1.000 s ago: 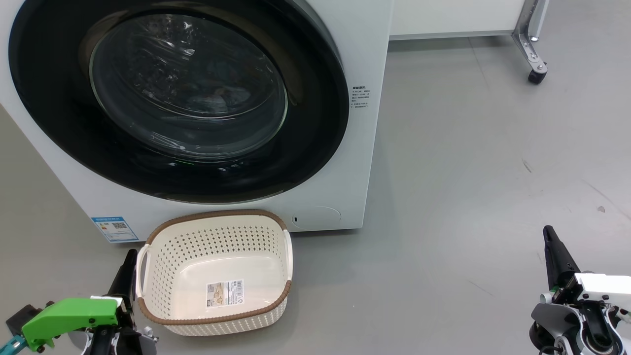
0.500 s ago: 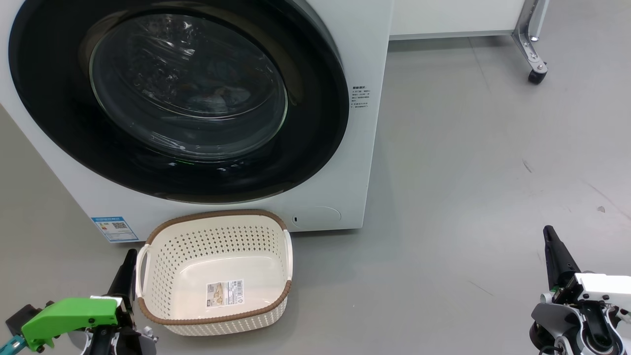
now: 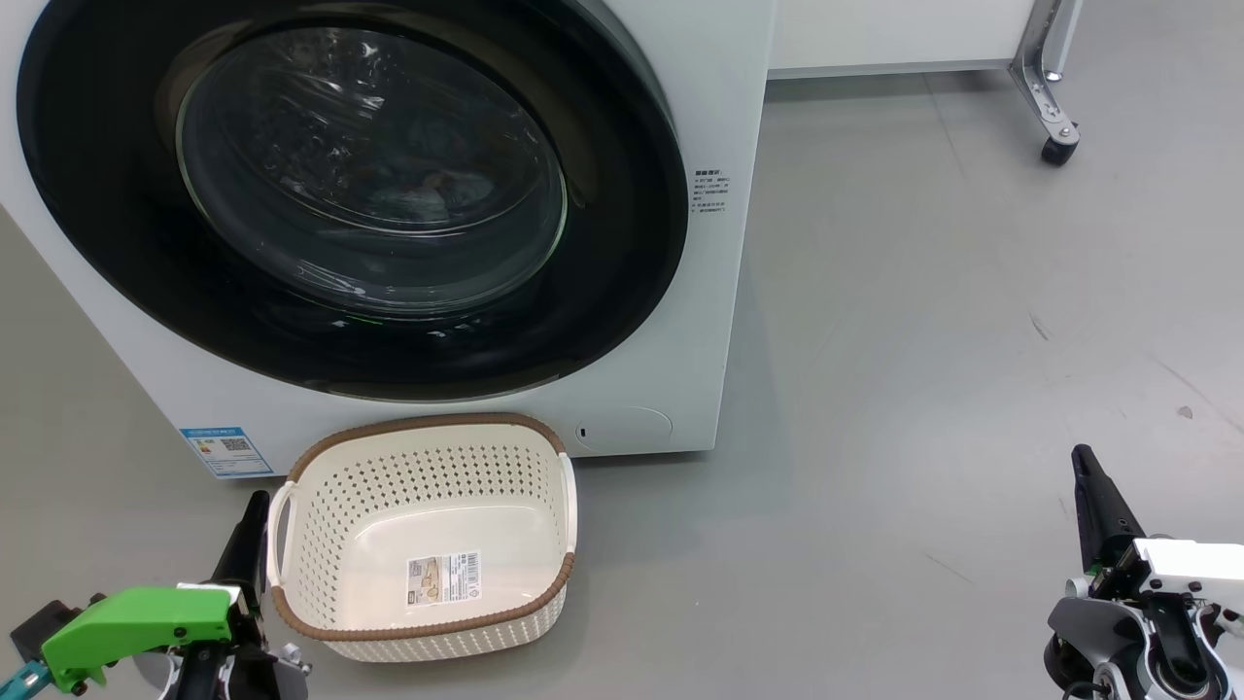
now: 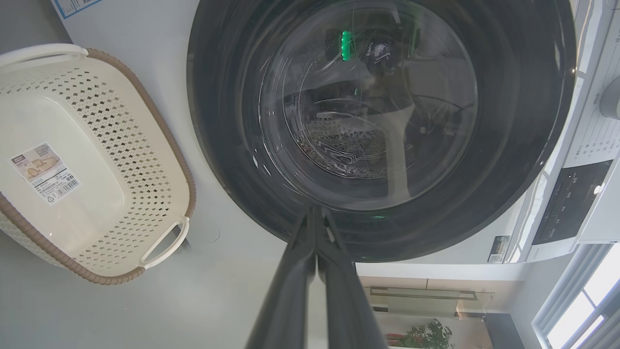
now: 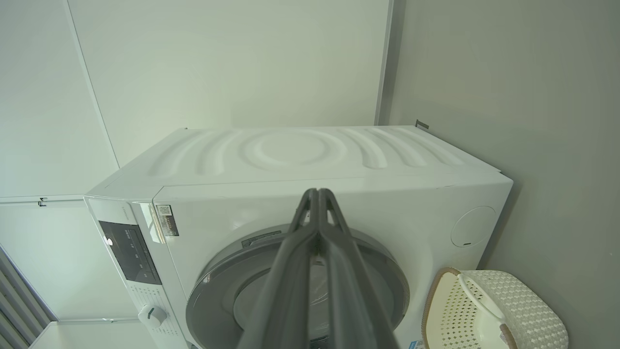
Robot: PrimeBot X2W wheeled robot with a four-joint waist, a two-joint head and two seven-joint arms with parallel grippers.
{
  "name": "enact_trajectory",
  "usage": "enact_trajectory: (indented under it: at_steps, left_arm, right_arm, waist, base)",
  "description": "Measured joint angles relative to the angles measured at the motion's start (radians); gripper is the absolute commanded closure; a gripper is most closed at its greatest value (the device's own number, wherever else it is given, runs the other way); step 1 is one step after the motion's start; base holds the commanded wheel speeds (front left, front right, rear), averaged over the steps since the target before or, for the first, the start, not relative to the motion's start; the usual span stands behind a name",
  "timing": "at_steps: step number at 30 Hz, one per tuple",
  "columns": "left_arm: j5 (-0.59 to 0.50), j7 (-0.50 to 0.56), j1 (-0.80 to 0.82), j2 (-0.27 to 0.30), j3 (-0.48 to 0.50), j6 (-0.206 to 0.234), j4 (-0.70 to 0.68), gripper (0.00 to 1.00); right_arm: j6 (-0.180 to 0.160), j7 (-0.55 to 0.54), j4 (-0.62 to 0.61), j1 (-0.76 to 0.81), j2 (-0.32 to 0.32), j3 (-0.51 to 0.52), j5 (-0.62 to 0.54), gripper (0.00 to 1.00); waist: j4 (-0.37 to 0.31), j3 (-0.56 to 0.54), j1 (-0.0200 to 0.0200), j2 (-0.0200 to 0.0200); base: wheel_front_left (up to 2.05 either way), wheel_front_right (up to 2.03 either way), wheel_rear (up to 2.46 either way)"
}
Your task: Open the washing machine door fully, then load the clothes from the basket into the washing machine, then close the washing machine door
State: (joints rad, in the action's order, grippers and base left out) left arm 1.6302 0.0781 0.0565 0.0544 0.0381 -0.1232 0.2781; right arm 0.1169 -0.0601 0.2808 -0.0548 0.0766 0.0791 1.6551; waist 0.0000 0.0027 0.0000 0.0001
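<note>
While both arms rest low, the left claw (image 3: pixel 251 530) has its two dark fingers (image 4: pixel 295 271) pressed together with nothing between them, as the left wrist view shows clearly. The right claw (image 3: pixel 1090 491) is closed and empty in the same way. Compared with the two pictures before, neither claw moves and nothing else in the scene is different; the last second brings no change at all.

The left claw stands just beside the left handle (image 3: pixel 282 530) of the basket (image 3: pixel 418 476), not touching it as far as I can tell. The right claw is well apart from it, over the bare grey floor (image 3: pixel 923 340). The basket sits on the floor just before the washing machine (image 3: pixel 724 97) and holds no garment; only the label sticker (image 3: pixel 443 577) lies on its bottom.

The washing machine door (image 3: pixel 622 243) lies flat against the front, closed. Behind its glass bowl (image 3: pixel 369 165) something pale shows dimly, which I judge to be the clothes (image 3: pixel 428 194), already in the drum (image 4: pixel 334 145). So I judge that this stillness means the task is finished: the machine is loaded, the door is closed and the arms are drawn back.
</note>
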Motion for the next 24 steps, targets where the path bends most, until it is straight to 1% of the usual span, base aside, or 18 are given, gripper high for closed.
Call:
enact_trajectory:
  at_steps: [24]
  left_arm:
    - [0.0, 0.0, 0.0, 0.0, 0.003, 0.0, -0.001, 1.0]
  right_arm:
    - [0.005, -0.005, -0.001, 0.0, -0.003, 0.002, 0.0, 1.0]
  waist:
    - [0.0, 0.0, 0.0, 0.0]
  base:
    - [0.0, 0.0, 0.0]
